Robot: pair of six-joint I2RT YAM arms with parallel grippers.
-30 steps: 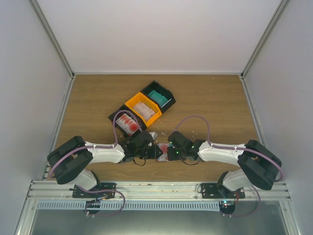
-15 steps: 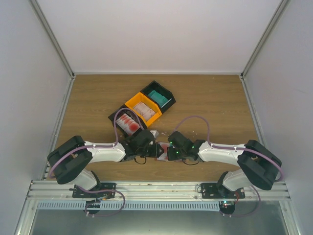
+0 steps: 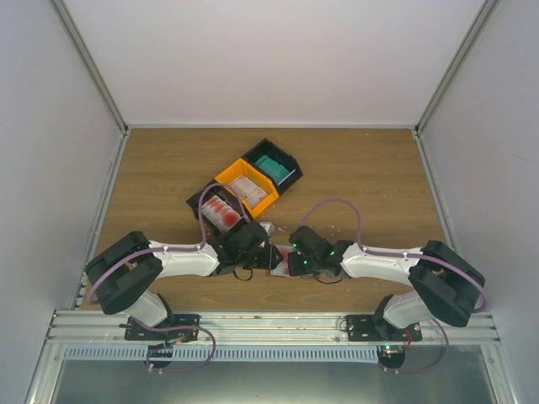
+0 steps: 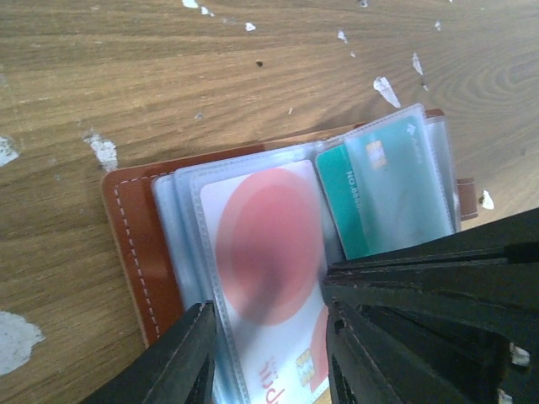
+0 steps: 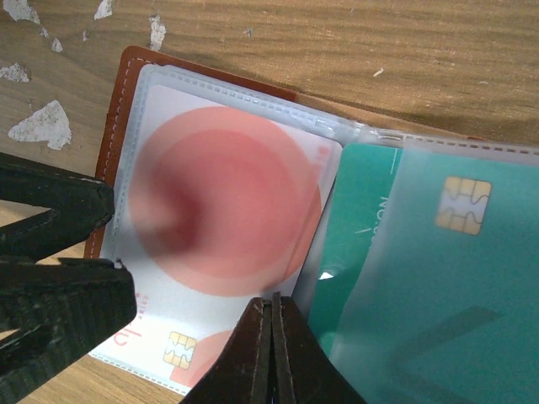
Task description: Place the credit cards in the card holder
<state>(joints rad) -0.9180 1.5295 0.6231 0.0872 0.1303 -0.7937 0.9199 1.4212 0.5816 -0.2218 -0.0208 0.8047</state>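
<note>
The card holder [image 4: 126,219] lies open on the wood, reddish-brown with clear sleeves; it also shows in the right wrist view [image 5: 114,126]. A white credit card with a red round mark [image 4: 269,236] lies on its left sleeves, and shows again in the right wrist view [image 5: 227,202]. A teal card [image 4: 354,202] sits under a sleeve on the right page [image 5: 354,252]. My left gripper [image 4: 268,318] stands open astride the white card's near end. My right gripper [image 5: 271,307] is shut, its tip at the holder's middle fold. In the top view both grippers [image 3: 257,251] [image 3: 290,259] meet over the holder.
Three bins stand in a diagonal row behind: a black one with red-marked cards [image 3: 217,212], an orange one with pale cards [image 3: 246,189], a black one with teal cards [image 3: 271,166]. White scraps [image 4: 387,88] dot the wood. Side walls enclose the table.
My left gripper has shifted slightly right and forward over the holder. The right gripper has hardly moved.
</note>
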